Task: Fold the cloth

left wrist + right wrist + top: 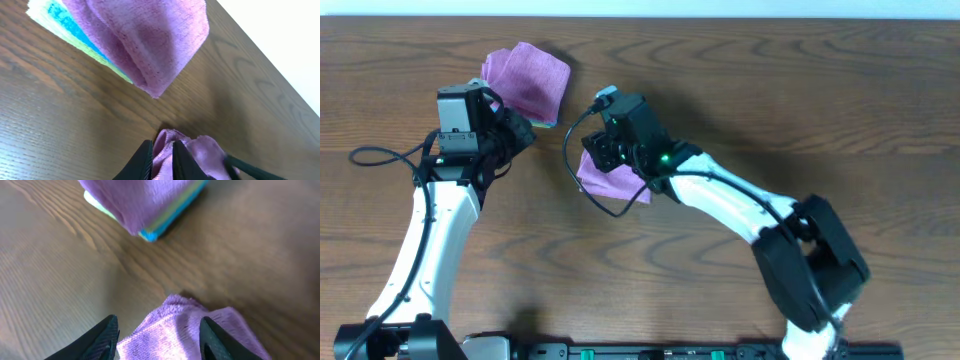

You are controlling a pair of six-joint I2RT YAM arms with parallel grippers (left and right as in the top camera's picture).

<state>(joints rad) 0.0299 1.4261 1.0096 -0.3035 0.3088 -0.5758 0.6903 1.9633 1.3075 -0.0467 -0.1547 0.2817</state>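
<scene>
A loose purple cloth [610,182] lies crumpled on the wooden table under my right gripper [603,152]. In the right wrist view that gripper [160,330] is open, with its fingers on either side of the cloth [185,330] and not pinching it. My left gripper [523,131] is near the stack. In the left wrist view its jaws [162,157] are nearly shut and empty.
A stack of folded cloths [532,82] with a purple one on top stands at the back left; blue and green layers show beneath it [145,40] [150,200]. A black cable [570,170] loops beside the right gripper. The table's far edge [720,17] meets a white wall.
</scene>
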